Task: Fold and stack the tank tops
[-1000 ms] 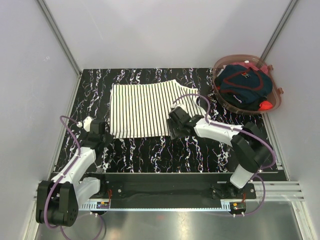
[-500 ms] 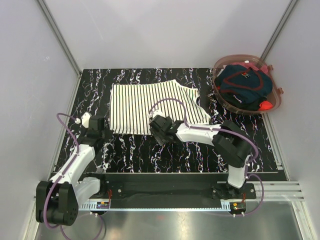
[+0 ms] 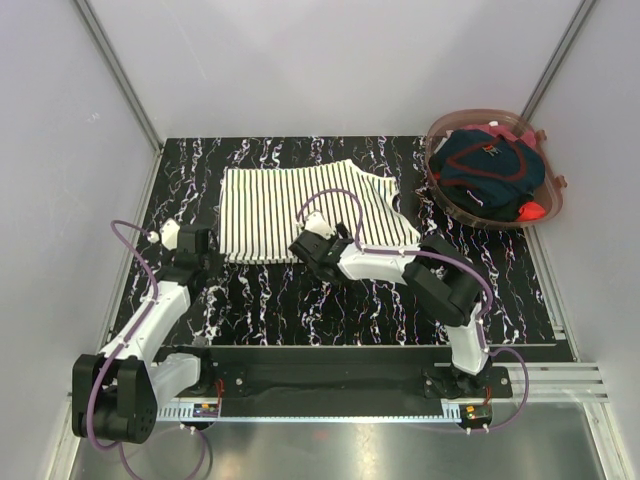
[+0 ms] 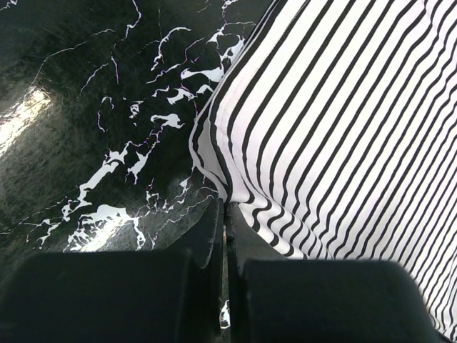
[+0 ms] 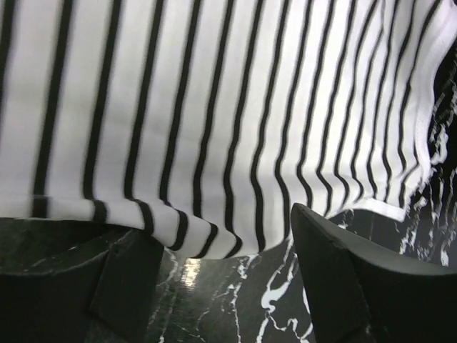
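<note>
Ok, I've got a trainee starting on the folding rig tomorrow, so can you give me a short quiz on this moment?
1. True or false: the navy top lies in the basket, and the striped top lies on the table.
2. The right gripper is: A open at the striped top's near edge; B shut on the navy top; C out of view.
3. Fill in: the left gripper has its jaws ____.

Key: 1 true; 2 A; 3 shut.
</note>
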`<action>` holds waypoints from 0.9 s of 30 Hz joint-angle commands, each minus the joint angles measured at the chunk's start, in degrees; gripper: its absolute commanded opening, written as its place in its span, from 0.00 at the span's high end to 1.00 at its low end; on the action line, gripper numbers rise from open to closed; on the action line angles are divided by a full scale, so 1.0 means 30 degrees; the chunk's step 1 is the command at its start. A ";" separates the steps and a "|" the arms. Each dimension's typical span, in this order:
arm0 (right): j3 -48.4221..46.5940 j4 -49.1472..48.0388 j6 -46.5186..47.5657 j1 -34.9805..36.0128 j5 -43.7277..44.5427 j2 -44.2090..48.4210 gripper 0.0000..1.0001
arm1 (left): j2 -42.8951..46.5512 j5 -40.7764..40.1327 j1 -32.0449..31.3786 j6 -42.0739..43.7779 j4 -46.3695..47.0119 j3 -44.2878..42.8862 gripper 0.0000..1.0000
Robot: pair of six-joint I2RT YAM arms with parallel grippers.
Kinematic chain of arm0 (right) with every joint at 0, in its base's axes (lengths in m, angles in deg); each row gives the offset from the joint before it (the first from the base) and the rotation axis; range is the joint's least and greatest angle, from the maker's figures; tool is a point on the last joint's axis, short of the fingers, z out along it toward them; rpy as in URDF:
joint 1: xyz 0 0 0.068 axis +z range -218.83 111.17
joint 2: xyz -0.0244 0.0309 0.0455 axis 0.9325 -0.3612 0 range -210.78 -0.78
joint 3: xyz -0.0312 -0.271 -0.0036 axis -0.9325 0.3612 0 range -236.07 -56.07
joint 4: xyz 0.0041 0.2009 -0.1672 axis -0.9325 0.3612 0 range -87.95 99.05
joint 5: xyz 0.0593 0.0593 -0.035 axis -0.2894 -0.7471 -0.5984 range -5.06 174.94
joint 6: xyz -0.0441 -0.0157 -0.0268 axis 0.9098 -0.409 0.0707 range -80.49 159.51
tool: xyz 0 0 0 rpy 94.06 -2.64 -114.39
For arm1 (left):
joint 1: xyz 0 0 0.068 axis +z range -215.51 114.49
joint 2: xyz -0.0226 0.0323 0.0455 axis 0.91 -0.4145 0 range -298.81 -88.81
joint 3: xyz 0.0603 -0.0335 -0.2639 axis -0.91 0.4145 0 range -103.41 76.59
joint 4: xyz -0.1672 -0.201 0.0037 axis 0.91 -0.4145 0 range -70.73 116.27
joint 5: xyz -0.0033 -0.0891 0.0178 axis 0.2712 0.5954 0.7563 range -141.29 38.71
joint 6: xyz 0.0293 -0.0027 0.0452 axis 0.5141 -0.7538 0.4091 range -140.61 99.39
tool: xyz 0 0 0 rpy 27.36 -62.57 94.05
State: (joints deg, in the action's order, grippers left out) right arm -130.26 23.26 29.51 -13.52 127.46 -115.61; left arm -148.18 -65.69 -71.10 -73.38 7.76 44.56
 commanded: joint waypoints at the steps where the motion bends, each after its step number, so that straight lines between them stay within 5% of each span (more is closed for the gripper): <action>1: -0.0027 0.1776 -0.1759 -0.0301 0.2670 -0.0165 0.24 | 0.0104 -0.0827 0.0133 -0.0134 0.0191 -0.0602 1.00; 5: 0.0765 0.2508 -0.3022 -0.0623 0.3316 0.0715 0.37 | 0.0308 -0.0915 0.0133 -0.0075 0.0190 -0.0485 1.00; 20: 0.1352 0.4502 -0.5631 -0.2732 0.4224 0.1917 0.48 | 0.0602 -0.0974 0.0133 0.0013 0.0308 -0.0017 1.00; 27: 0.2434 0.3069 -0.4815 -0.2850 0.0744 0.3932 0.52 | 0.0661 -0.0974 0.0133 0.0101 0.0425 0.0101 1.00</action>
State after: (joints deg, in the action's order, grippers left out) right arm -124.32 35.50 15.09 -22.08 134.48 -109.47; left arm -147.28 -66.60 -71.05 -73.34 7.48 44.58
